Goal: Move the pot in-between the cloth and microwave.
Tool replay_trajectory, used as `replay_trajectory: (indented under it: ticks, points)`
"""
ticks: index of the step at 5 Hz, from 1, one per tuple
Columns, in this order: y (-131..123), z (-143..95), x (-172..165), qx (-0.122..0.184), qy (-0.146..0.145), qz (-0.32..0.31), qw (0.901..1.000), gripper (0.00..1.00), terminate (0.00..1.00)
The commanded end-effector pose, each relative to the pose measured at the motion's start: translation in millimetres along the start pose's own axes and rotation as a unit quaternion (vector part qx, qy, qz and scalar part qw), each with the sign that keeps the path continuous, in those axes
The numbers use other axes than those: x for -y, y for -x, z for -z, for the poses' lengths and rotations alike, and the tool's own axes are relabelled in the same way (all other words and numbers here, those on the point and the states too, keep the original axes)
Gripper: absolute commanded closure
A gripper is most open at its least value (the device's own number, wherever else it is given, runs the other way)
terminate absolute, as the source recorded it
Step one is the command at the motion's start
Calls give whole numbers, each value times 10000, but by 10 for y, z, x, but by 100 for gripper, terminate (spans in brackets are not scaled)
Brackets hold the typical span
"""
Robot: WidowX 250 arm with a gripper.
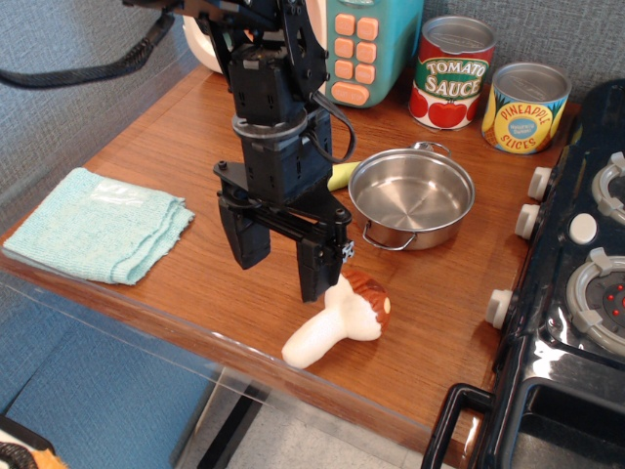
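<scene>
Grey fabric walls back a brown wooden bench (195, 117) with a clear plastic front edge. On its left lies the light teal-blue folded terry cloth (98, 225), flat. At the rear stands the toy microwave (376, 44), teal-fronted with salmon-pink buttons, partly hidden by the black robot arm. The small shiny stainless-steel pot (412, 197) with thin wire loop handles sits upright and empty right of centre, well apart from the cloth. A yellow-green object (342, 176) peeks out just beside its left rim. Behind it stand a tomato sauce can (451, 73) and a pineapple slices can (527, 107). The black gripper (280, 256) hangs left of the pot, its jaws spread, holding nothing. Just below lies a cream toy mushroom with a brown cap (337, 322). A black toy stove (576, 293) fills the right.
</scene>
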State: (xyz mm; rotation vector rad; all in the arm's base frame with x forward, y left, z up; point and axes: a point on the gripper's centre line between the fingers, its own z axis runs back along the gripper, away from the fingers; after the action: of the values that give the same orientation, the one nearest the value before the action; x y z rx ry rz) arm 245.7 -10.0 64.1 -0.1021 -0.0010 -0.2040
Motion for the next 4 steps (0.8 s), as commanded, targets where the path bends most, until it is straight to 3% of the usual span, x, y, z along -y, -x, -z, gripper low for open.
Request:
replay_trajectory:
  ticks: [1,2,3,4]
  points:
    - [0,0,0,0,0,0,10000,0,0]
    - [-156,-21,100,39,-34,133,9999,0,0]
    - [-435,-141,260,83,-287,338,9990,0,0]
    - [-813,-316,400,355,-400,436,9976,0,0]
